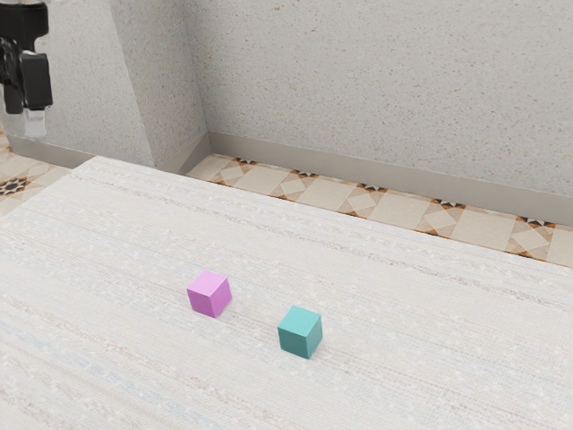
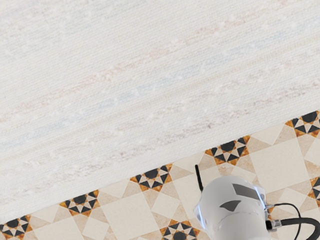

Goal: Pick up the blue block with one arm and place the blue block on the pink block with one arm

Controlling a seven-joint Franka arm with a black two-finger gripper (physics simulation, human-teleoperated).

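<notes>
In the exterior view the gripper (image 1: 25, 115) hangs high at the picture's 10 o'clock corner, cut off by the edge, above the far end of the table (image 1: 107, 376). It is black with a small white tip at its lower end. So little of it shows that I cannot tell whether the jaws are open or closed; nothing hangs from them.

The blue block (image 1: 300, 331), more teal than blue, sits flat on the table's pale streaked top, a little below the picture's middle. From the gripper it lies off toward 4 o'clock, well apart and far below the jaws, with bare tabletop between them.

The pink block (image 1: 209, 294) also rests on the table, near the blue block at about its 10 o'clock. The two stand apart, not touching, with a clear strip of tabletop between them. The pink one is the nearer to the gripper.

Behind the table a tiled floor (image 1: 403, 210) with dark star patterns runs along a speckled grey wall (image 1: 376, 81).

In the wrist view the table's top (image 2: 125, 85) spreads out under the hand and ends at a straight edge. Past that edge lies the same patterned floor (image 2: 130, 215). The arm's white rounded base (image 2: 232, 210) stands over the floor just beyond the table's edge, with thin black cables (image 2: 292, 225) beside it.
</notes>
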